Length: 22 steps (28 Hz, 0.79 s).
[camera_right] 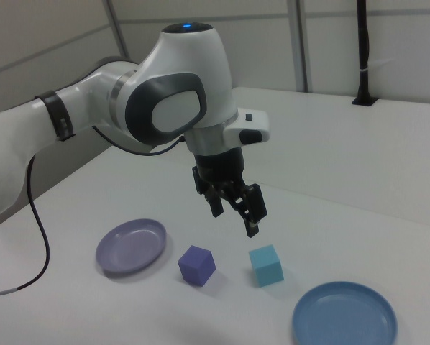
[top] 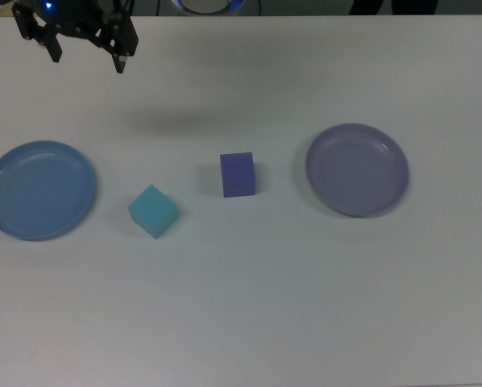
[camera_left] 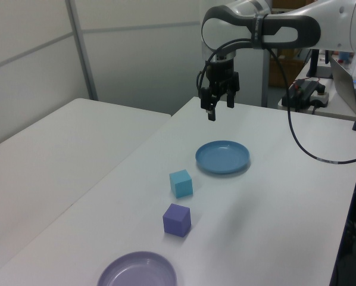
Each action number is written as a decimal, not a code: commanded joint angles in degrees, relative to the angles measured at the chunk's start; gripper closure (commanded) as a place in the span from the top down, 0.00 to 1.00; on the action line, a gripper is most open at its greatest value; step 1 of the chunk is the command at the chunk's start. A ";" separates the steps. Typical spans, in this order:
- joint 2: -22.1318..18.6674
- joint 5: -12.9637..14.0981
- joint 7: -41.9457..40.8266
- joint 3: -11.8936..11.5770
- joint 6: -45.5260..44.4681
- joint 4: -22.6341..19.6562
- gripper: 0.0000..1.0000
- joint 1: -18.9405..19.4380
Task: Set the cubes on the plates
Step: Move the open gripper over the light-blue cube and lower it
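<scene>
We find the task not begun in any visible result. The cyan cube (top: 153, 211) sits on the bare table (top: 249, 322), just beside the blue plate (top: 38, 190) but apart from it. The indigo cube (top: 238, 174) stands on the table between the cyan cube and the lavender plate (top: 357, 169), touching neither. Both plates carry nothing. The gripper (top: 88, 48) hangs well above the table near the top view's upper left, its fingers spread and holding nothing, clear of both cubes. We judge that both placements remain outstanding: each cube has yet to be grasped, lifted and set on a plate. No obstruction lies between cubes and plates.
</scene>
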 commanded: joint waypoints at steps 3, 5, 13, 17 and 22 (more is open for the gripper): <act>2.32 -1.51 5.50 -0.41 -0.55 -0.40 1.00 -0.24; 2.67 -2.13 5.59 -0.41 -0.46 -0.31 1.00 -0.24; 4.96 -0.64 8.13 -0.50 8.06 -0.84 1.00 -1.30; 7.42 -0.37 15.50 -0.14 10.78 -1.28 1.00 -0.68; 9.26 -0.46 25.09 -0.14 20.36 -6.10 1.00 1.52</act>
